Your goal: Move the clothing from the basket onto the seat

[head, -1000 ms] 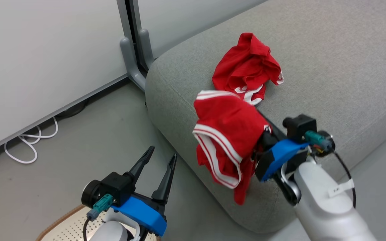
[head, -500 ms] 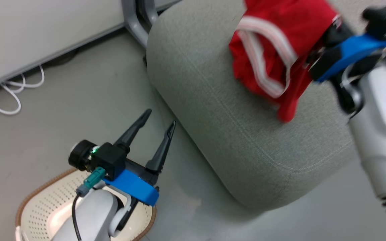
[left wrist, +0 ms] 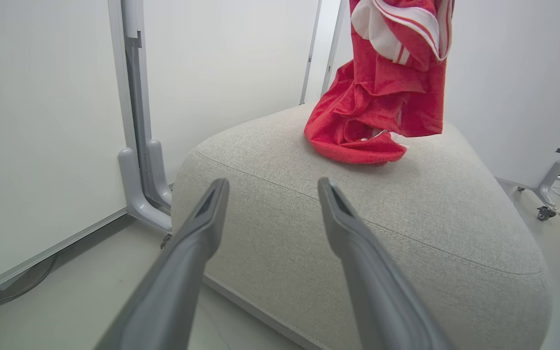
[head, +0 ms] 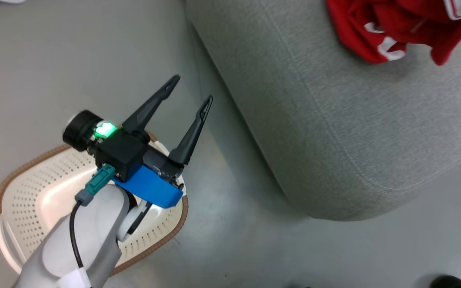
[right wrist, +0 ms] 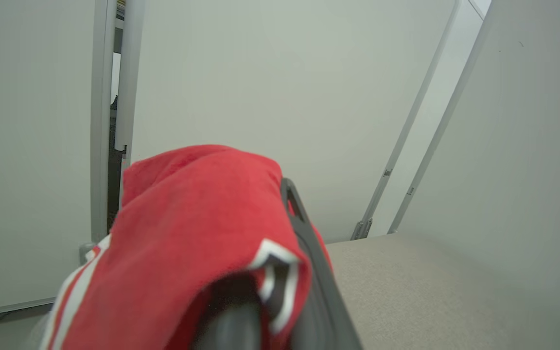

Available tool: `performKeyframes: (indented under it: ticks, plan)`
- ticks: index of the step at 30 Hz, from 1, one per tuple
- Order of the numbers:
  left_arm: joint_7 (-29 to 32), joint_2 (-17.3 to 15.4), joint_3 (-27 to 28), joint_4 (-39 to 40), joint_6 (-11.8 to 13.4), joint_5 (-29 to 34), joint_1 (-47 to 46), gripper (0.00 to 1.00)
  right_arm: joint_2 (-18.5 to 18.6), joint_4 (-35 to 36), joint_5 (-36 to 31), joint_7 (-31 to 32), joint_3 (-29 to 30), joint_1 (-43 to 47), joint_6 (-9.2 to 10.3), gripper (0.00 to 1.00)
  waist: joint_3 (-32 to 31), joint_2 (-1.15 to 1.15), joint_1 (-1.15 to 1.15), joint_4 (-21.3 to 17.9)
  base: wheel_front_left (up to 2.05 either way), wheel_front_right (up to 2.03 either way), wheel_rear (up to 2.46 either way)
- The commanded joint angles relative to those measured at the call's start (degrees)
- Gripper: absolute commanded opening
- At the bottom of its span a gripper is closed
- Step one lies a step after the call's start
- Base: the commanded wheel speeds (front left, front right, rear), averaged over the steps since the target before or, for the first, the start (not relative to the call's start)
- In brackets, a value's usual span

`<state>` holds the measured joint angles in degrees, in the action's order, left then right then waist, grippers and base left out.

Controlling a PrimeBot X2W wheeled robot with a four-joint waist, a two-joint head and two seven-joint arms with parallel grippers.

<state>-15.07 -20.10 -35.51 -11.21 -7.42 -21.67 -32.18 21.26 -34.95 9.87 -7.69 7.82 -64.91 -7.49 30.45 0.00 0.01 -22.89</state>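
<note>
Grey seat [left wrist: 406,218] below red clothing [left wrist: 382,97] in the right hand [right wrist: 272,204]

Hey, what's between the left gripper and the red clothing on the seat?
Only bare grey cushion: in the left wrist view the seat runs uncluttered from the open left gripper to the clothing. The head view adds a strip of floor.

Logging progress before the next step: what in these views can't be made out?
- Cream perforated plastic basket, its floor: head view, pale left forearm covers the middle.
- Red white-striped garment: left wrist view, top edge cuts off its support.
- Right gripper: right wrist view, garment covers the fingers; grip unreadable.
</note>
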Motion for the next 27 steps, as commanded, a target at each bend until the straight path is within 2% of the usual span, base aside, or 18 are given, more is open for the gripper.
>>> performKeyframes:
  ticks: [1,14,19,27]
  plan:
    - [-0.1,-0.9,0.3,0.9,-0.1,0.7,-2.0,1.00,0.1,-0.1,-1.2,-1.0,1.7,-0.6,0.00,0.00,4.7,0.00,-0.01,2.0,0.00,0.00,0.00]
    - [-0.1,-1.8,0.8,5.5,0.4,3.2,-4.9,1.00,-2.7,-10.2,-5.9,-6.3,7.8,1.8,0.00,0.00,12.8,0.00,-0.01,5.8,0.00,0.00,0.00]
    - [-0.1,-1.8,1.5,5.4,0.6,3.4,-4.0,1.00,-3.9,-14.0,-5.6,-7.0,9.1,0.5,0.00,0.00,13.4,0.00,-0.01,6.4,0.00,0.00,0.00]
    - [-0.1,-1.2,2.4,4.7,0.5,3.6,-3.7,1.00,-3.1,-16.4,-5.5,-7.4,8.8,-0.2,0.00,0.00,13.1,0.00,-0.01,6.7,0.00,0.00,0.00]
